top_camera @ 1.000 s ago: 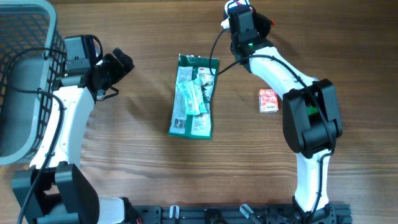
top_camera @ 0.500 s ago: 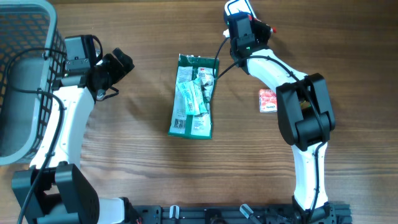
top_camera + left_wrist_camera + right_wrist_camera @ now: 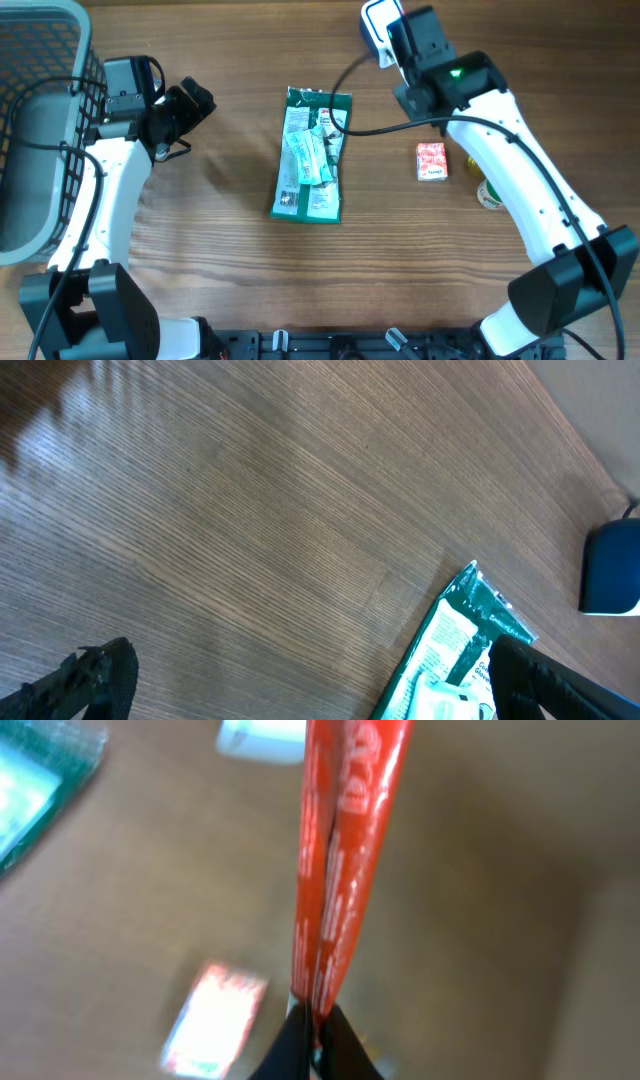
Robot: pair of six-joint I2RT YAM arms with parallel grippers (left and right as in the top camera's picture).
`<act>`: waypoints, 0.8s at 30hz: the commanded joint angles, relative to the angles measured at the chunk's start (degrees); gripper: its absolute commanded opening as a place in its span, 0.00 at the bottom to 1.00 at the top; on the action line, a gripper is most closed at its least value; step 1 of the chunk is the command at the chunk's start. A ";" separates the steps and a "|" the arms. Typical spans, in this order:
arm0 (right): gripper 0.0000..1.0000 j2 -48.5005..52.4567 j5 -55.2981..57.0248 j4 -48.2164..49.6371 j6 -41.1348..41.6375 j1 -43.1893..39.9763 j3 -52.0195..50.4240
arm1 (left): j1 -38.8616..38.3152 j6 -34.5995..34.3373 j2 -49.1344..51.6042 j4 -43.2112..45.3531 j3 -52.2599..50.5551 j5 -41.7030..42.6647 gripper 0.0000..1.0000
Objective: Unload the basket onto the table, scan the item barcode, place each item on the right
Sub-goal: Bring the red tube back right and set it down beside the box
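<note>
My right gripper (image 3: 312, 1020) is shut on the bottom edge of a thin red packet (image 3: 340, 850), which stands upright and edge-on in the right wrist view. In the overhead view that gripper (image 3: 412, 40) hovers at the far edge of the table beside the white and blue scanner (image 3: 378, 20), and its body hides the packet. The scanner shows as a blurred white shape (image 3: 262, 735) left of the packet's upper part. My left gripper (image 3: 190, 105) is open over bare wood on the left, with nothing between its fingers (image 3: 95, 680).
A green pouch of wipes (image 3: 312, 155) lies mid-table, its top corner also showing in the left wrist view (image 3: 470, 620). A small red box (image 3: 432, 161) and a yellow-green round item (image 3: 488, 193) lie on the right. A grey wire basket (image 3: 40, 120) stands at the far left.
The right arm has swung its elbow out to the right and its wrist has turned beside the scanner, uncovering the yellow-green item. The left arm has not moved.
</note>
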 commanded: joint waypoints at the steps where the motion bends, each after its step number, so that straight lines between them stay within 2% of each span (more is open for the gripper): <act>1: 0.04 1.62 -9.46 -9.01 17.73 -1.77 -3.39 | 0.09 -0.52 0.22 0.07 0.31 -0.31 1.00; 8: 0.04 1.66 -9.11 -5.92 21.03 -2.29 -13.20 | 0.09 -0.52 0.22 0.07 0.31 -0.31 1.00; 12: 0.04 1.66 -4.98 -4.70 25.42 -2.36 -16.96 | 0.09 -0.52 0.22 0.07 0.31 -0.31 1.00; 20: 0.06 1.73 -4.85 4.24 25.31 -2.36 -25.75 | 0.09 -0.52 0.22 0.07 0.31 -0.31 1.00; 24: 0.27 1.73 -4.87 5.81 25.27 -2.36 -26.36 | 0.09 -0.52 0.22 0.07 0.31 -0.31 1.00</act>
